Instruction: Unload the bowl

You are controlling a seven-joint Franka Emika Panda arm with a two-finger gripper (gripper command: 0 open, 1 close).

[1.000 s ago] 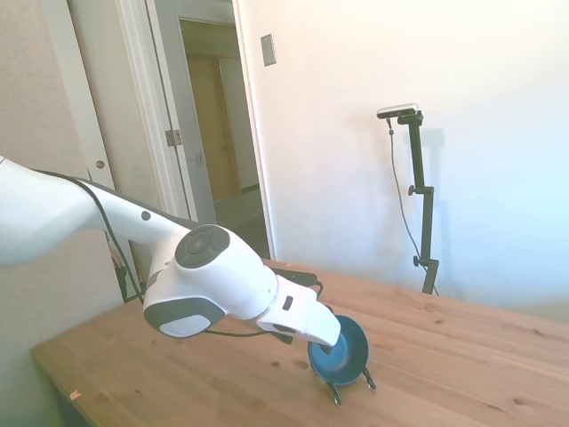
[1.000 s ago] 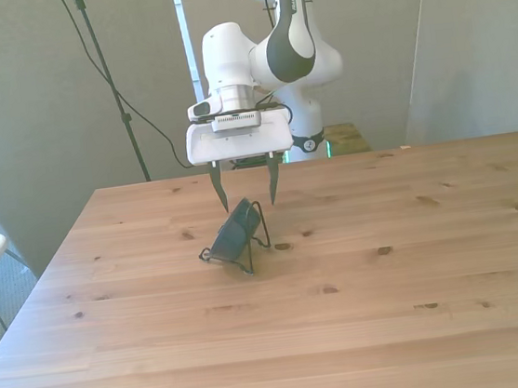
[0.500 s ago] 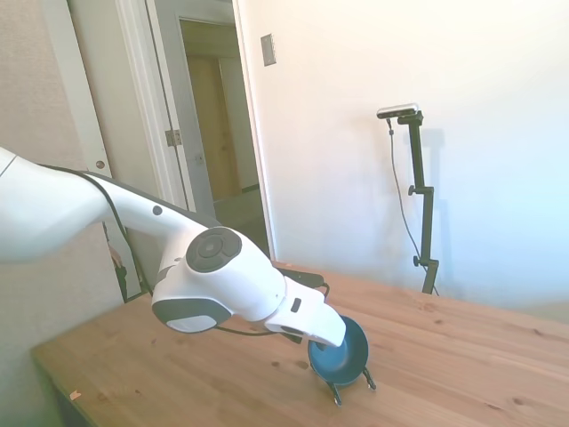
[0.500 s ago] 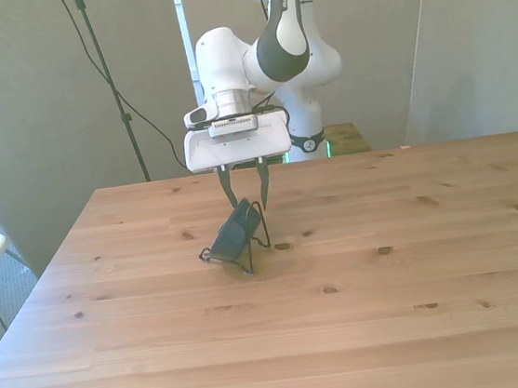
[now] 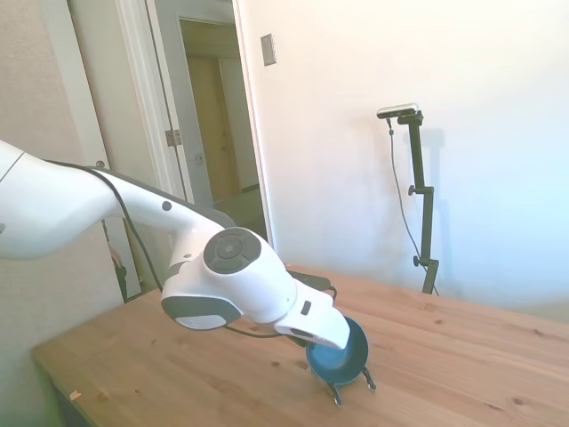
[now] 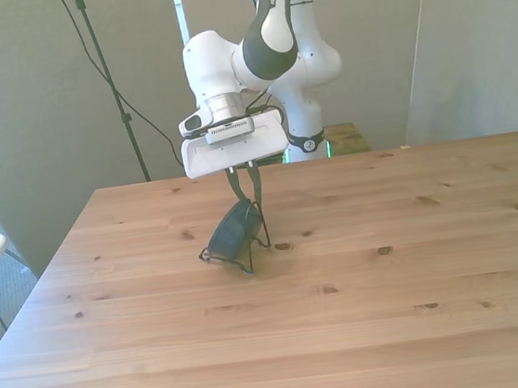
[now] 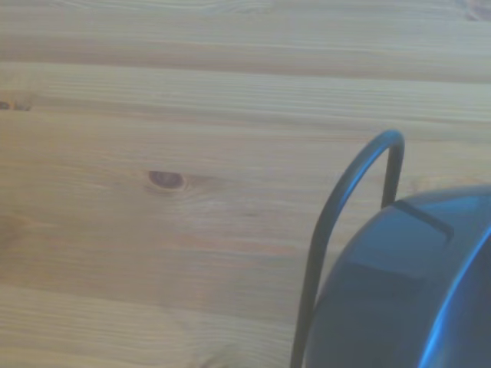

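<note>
The dark teal-blue bowl stands on edge, leaning in a thin black wire stand on the wooden table. My gripper comes down from above, its two fingers drawn close together on the bowl's upper rim. In the side view the white hand covers the fingers, and the bowl shows just past it, above the stand's feet. The wrist view shows the bowl's rounded back and one wire loop from close by.
The table's left edge in the front view lies well away from the stand. A doorway opens behind the table in the side view. Bare wood surrounds the stand.
The fingers stood wide apart above the bowl one second ago and have since drawn together on its upper rim. The hand has tilted slightly and shifted a little toward the front view's left.
</note>
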